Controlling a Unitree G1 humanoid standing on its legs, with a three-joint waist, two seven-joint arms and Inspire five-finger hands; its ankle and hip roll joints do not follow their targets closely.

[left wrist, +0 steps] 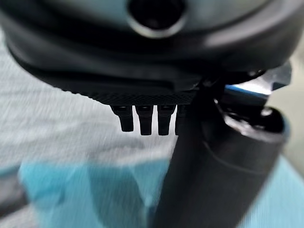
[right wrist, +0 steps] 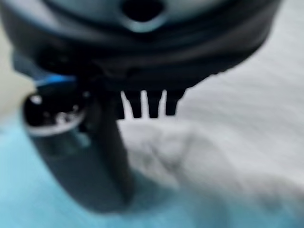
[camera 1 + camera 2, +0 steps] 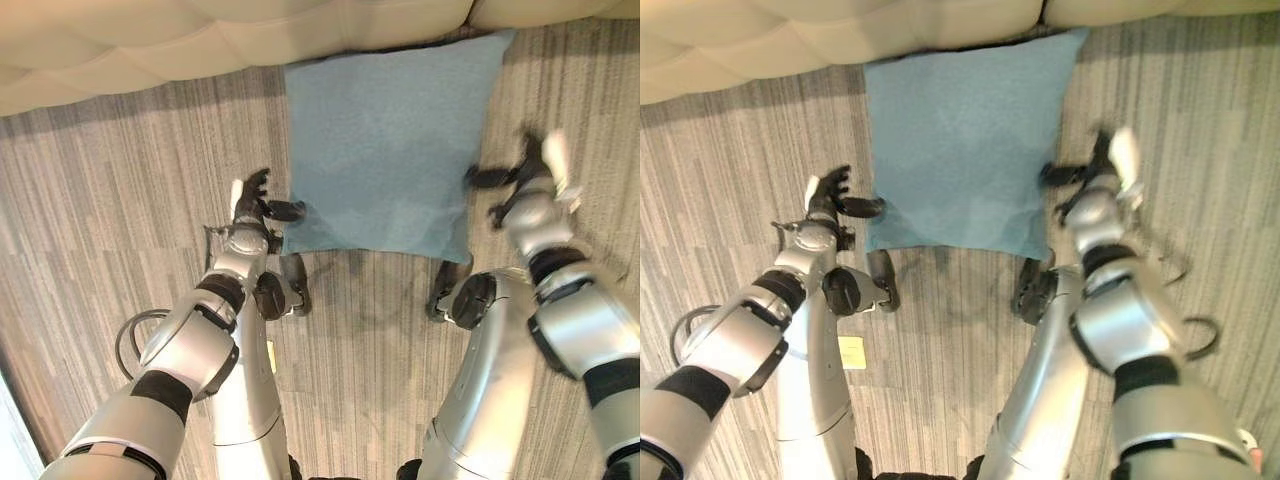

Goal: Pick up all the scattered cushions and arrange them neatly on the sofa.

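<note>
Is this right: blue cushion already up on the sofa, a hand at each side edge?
Not quite. In the left eye view the blue cushion lies on the carpet, only its far edge touching the sofa. The left hand and right hand are at its sides.

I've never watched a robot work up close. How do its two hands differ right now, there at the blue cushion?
The left hand is at the cushion's lower left corner, the thumb tip reaching onto its edge; the right hand is higher up along the right edge. The left arm looks sharp, while the right hand looks blurred, as if moving. Both hands are dark, with fingers relaxed rather than closed on the cloth. The cushion lies flat on the carpet, its top at the sofa.
</note>
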